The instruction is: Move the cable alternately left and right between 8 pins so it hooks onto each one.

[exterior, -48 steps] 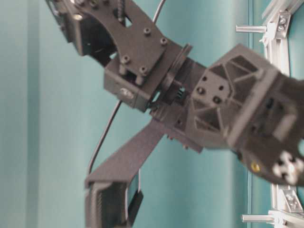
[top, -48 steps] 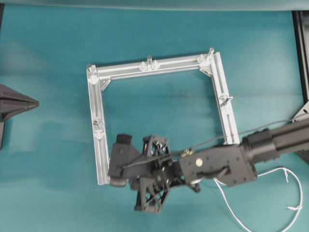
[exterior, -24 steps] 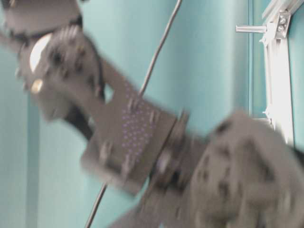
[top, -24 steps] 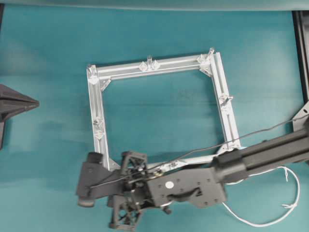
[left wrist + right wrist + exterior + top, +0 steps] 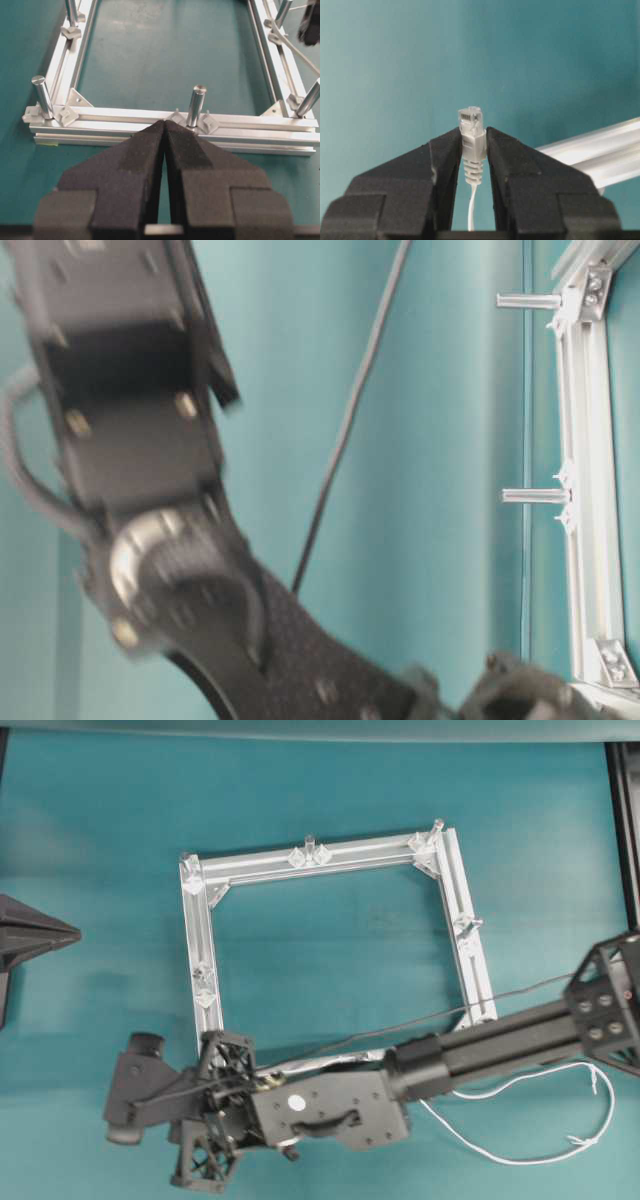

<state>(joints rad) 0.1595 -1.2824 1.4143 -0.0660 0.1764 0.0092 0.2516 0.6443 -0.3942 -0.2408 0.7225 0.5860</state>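
The cable's clear plug [image 5: 471, 120] stands up between the fingers of my right gripper [image 5: 472, 131], which is shut on it, the white cord hanging below. From overhead that gripper [image 5: 128, 1088] sits just outside the frame's near left corner, and the cable [image 5: 530, 1160] loops loosely on the table at the lower right. A stretch of cable [image 5: 292, 47] slants past a pin on the near bar. Pins [image 5: 308, 842] [image 5: 196, 102] [image 5: 535, 496] stand upright round the aluminium frame [image 5: 455, 890]. My left gripper [image 5: 165, 122] is shut on nothing, facing the frame's left bar; overhead it [image 5: 75, 932] rests far left.
The right arm [image 5: 500, 1045] lies across the frame's near bar and hides it; the arm [image 5: 150, 490] is blurred at table level. A black robot wire [image 5: 420, 1020] hangs over the frame. A black rail [image 5: 622, 830] borders the right edge. Teal table surface surrounds the frame.
My right arm has swung left and towards the near edge, from the frame's near bar to outside its near left corner, dragging the cable loop along. The left gripper has stayed put.
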